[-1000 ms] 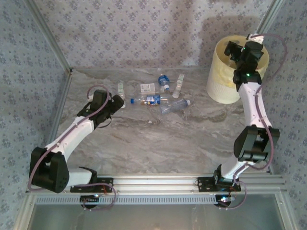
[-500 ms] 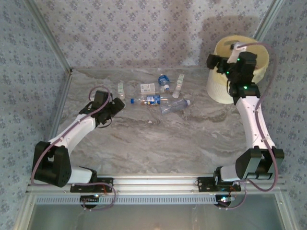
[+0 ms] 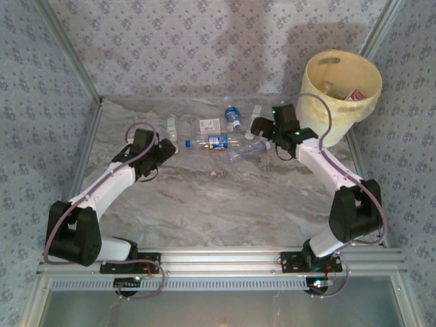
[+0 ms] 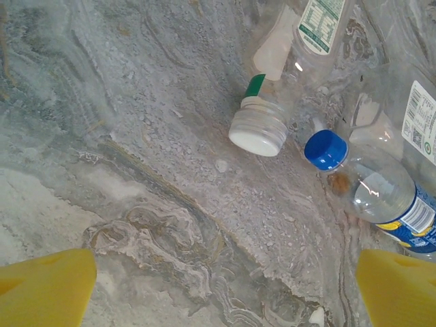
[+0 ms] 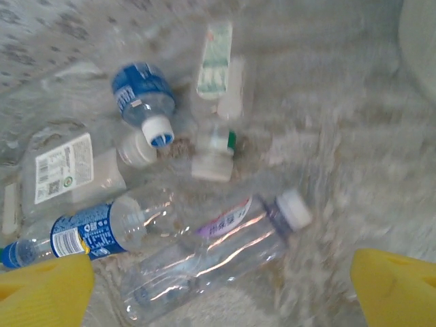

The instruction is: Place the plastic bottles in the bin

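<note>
while the left gripper (image 3: 170, 146) hangs low over the grey marbled tabletop (image 3: 225, 204) with its yellow fingers (image 4: 44, 286) spread wide and nothing between them, we find the right gripper (image 3: 262, 131) just as wide and just as empty, poised above the scatter of small clear plastic bottles (image 3: 225, 136) lying on their sides at the far middle of the table. a sensible split, we'd say: the right arm is nearer the large round cream-yellow bin (image 3: 340, 85) in the far right corner, so it works that end of the pile. under it lies a clear bottle with a purple label and white cap (image 5: 218, 255), running nearly along the line from finger to finger, so we'd expect a wrist turn before any squeeze. the left wrist looks down on a white-capped bottle with a green band (image 4: 262, 126) and, just beside it, a blue-capped clear bottle (image 4: 368, 184), both ahead of the fingers, not between them. now the awkward bits: the right wrist view is smeared, so labels won't read; bottles run off the edge of the left wrist view; and inside the bin we spot something with a red and white patch (image 3: 354, 95), but we can't tell what it is, or how many bottles lie below the rim.
</note>
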